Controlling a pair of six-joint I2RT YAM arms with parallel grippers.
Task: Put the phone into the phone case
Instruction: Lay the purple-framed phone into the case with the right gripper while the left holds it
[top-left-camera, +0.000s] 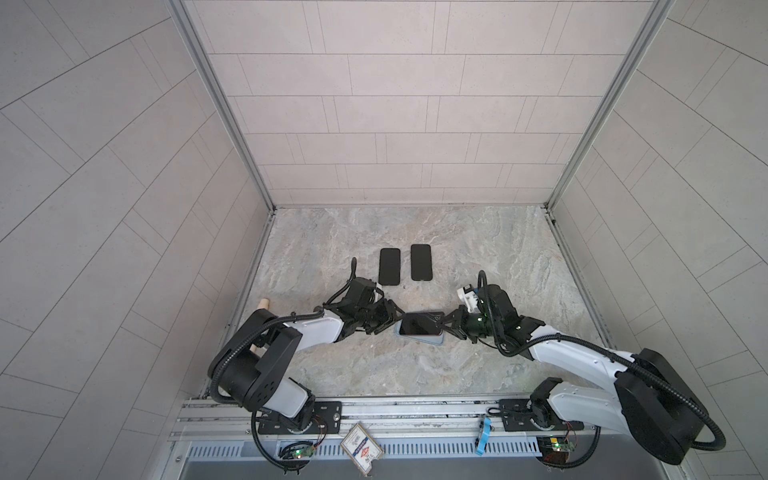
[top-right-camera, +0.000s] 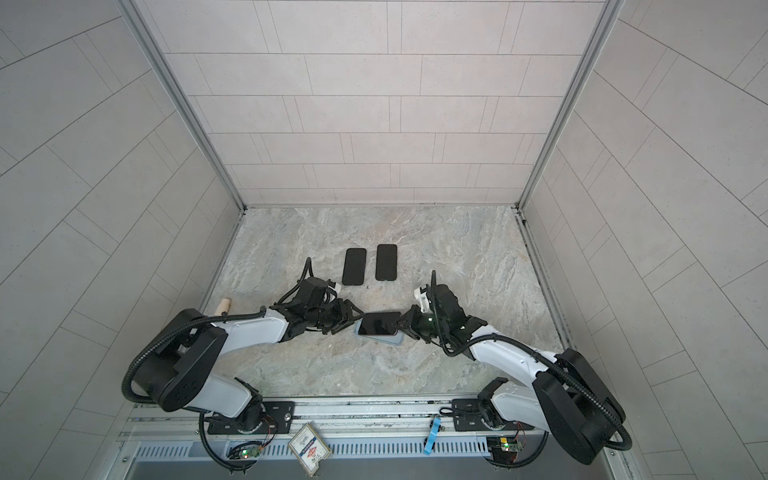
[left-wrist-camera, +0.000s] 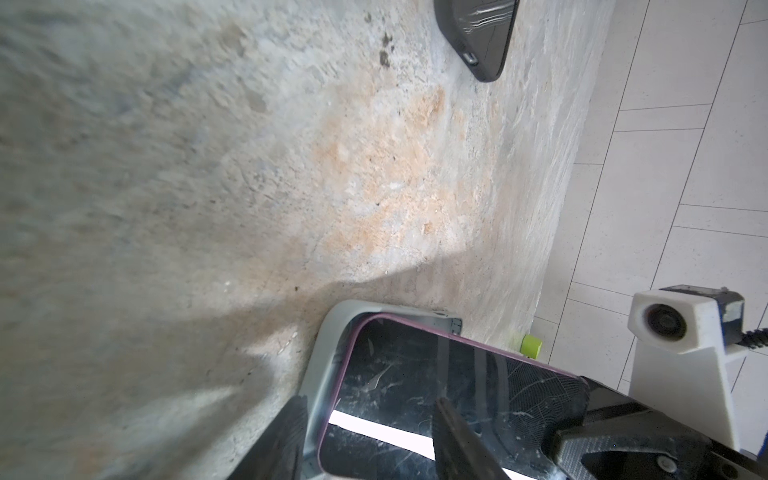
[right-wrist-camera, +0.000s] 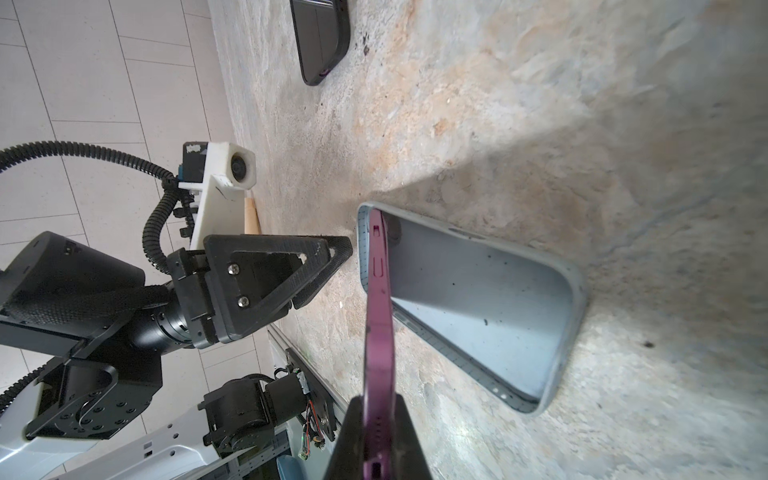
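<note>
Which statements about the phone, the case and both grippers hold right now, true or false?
The right gripper is shut on the purple phone. True.
The phone lies flat, fully seated in the grey case. False: it is tilted, one end at the case, the other raised.
Two dark phones lie side by side farther back on the table. True.
The left gripper is clamped shut. False: its jaws stand apart.

Counter (top-left-camera: 374, 374) centre: phone (top-left-camera: 417, 324) tilted over phone case (top-left-camera: 432, 339), left end in it. Left tool (top-left-camera: 395, 322) just left, right tool (top-left-camera: 445, 322) on right end. Farther back: second phone (top-left-camera: 390, 266), third phone (top-left-camera: 421, 262) just right.
</note>
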